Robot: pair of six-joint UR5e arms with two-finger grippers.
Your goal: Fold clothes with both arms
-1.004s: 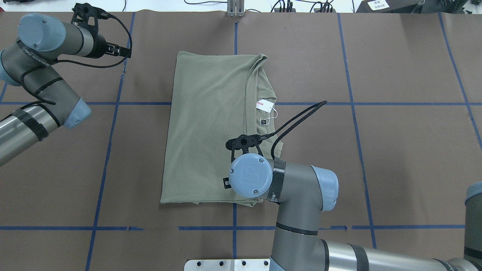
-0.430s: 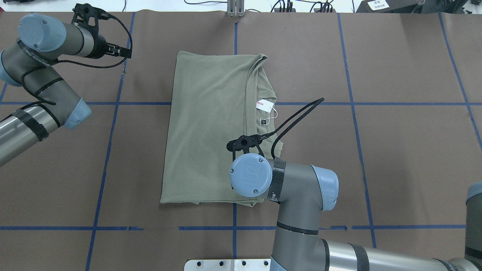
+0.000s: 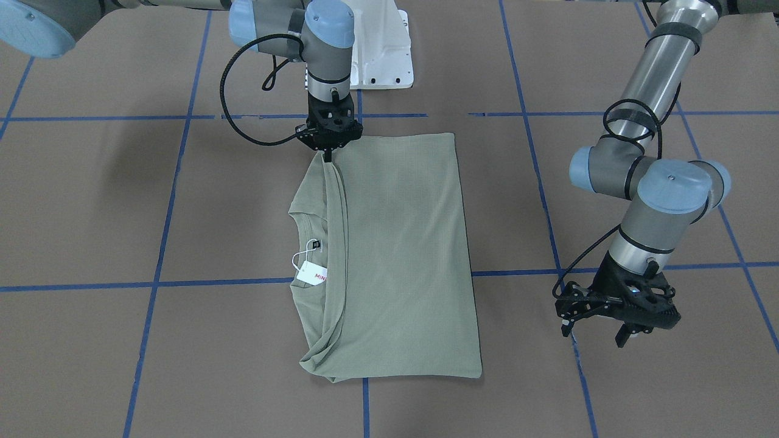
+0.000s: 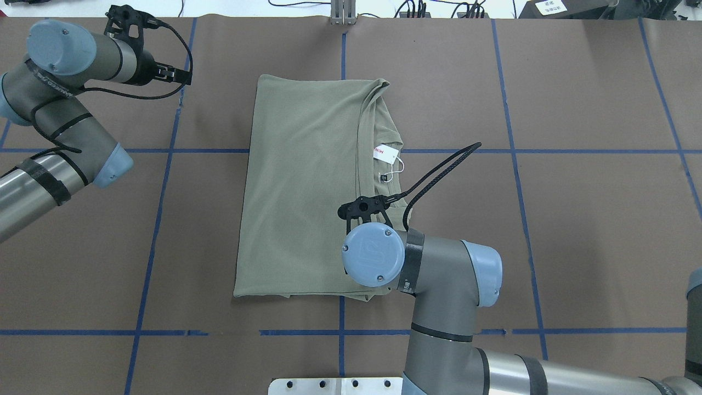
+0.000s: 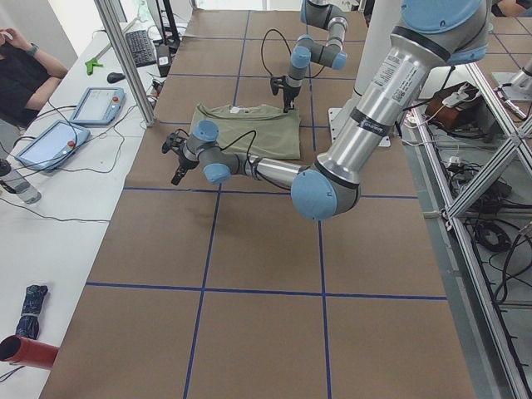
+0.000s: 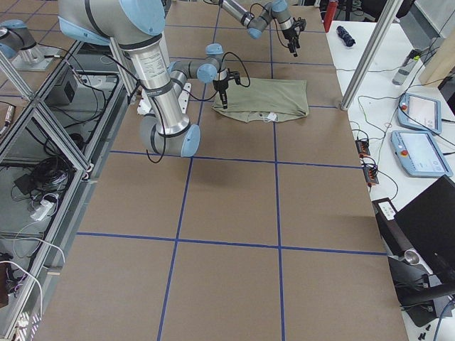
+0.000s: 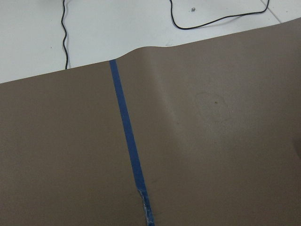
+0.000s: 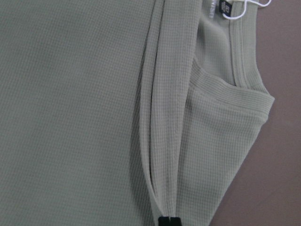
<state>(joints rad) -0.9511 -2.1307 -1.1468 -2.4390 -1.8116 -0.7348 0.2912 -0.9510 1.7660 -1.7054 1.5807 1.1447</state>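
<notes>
The pale olive-green knit shirt (image 3: 401, 255) lies folded into a long rectangle in the middle of the desk (image 3: 122, 201), with its collar and doubled edge towards the robot's right. The right pincer (image 3: 328, 157) stands at the end of that doubled edge nearest the robot. Its fingertips (image 8: 168, 221) are pressed together, pinching the fold of the shirt. The right arm reaches in from the robot's base, its wrist pointing straight down over the cloth. The left arm bends at the elbow far out to the robot's left. The left pincer (image 3: 593, 333) has its fingers spread and hangs over bare desk, well apart from the shirt.

Brown paper covers the desk, marked into squares by blue tape lines (image 3: 158, 283). A white pedestal base (image 3: 380, 48) sits at the robot's edge. A white hang tag (image 3: 311, 274) with red lettering lies at the collar. Beyond the far edge, a white side table (image 5: 50, 208) carries two tablet-like controllers, and a person (image 5: 21, 75) sits beside it.
</notes>
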